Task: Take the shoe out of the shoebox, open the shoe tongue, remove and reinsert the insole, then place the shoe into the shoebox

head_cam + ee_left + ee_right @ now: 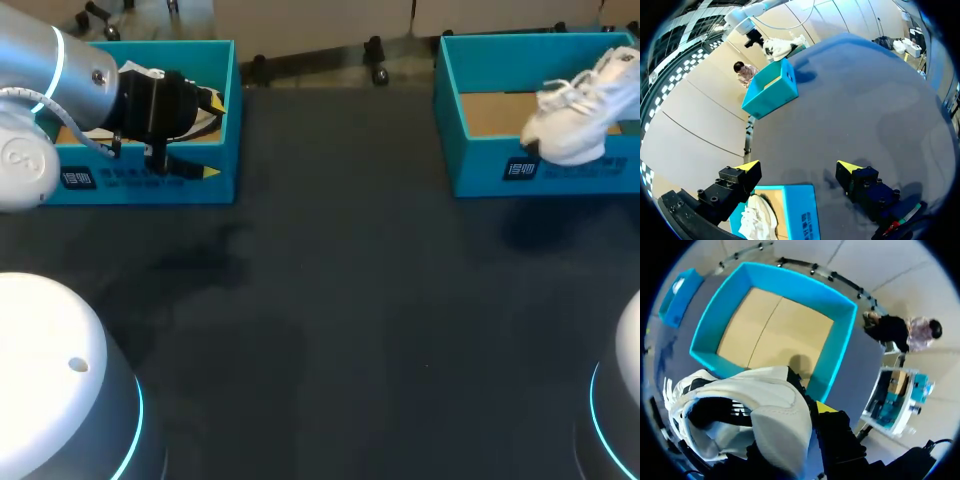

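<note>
Dark bench [330,300] surface stretches between two teal boxes at its far edge. Over the right shoebox [480,165], whose cardboard floor lies bare, the white shoe [580,110] hangs above the front wall, gripped by the right hand [805,412]. It is clear of the box, I judge, so the tongue can be opened. Only one yellow tip shows; the shoe hides the other. The left hand [797,170] hovers wide open, holding nothing, above the left shoebox [150,185], likely poised for the second shoe [757,220] inside, which is partly cut off.
</note>
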`<state>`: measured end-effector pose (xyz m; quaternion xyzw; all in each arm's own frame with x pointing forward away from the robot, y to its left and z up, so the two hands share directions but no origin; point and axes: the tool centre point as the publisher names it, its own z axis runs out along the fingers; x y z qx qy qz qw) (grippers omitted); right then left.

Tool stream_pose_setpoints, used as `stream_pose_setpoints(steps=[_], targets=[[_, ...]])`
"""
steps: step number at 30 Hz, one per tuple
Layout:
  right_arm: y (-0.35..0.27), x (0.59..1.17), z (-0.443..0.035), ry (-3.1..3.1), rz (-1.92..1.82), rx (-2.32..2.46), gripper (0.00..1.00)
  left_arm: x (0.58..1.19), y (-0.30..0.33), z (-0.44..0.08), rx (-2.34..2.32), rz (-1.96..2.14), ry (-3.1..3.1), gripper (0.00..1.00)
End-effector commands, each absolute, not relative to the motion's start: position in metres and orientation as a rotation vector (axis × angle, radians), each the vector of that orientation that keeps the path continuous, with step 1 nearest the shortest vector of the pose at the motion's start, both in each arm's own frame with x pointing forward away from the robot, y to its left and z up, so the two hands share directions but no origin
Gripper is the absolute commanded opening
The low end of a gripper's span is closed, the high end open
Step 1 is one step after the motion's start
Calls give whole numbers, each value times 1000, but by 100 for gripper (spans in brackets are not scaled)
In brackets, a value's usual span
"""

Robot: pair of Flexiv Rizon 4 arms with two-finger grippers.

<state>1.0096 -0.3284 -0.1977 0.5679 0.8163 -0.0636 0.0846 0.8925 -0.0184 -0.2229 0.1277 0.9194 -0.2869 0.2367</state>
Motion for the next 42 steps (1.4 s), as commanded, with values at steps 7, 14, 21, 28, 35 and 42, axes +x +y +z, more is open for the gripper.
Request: stream_pose_setpoints(steps=[7,14,21,28,35,42], targets=[[-339,1015,-194,2083,-224,2050,0,893,-20,-223,349,-780,2525,100],[-338,1019,-188,1862,-225,2150,0,893,-20,-223,349,-780,2525,100],[-338,1020,-190,1844,-175,2095,0,893,-20,-223,349,-780,2525,100],[-338,1020,-190,1844,-175,2095,0,893,-20,-223,349,-780,2525,100],[-338,1020,-190,1844,-175,2095,0,893,-20,-223,349,-780,2525,100],[-339,1020,-202,1816,-116,2166,0,893,-20,-223,349,-780,2525,100]])
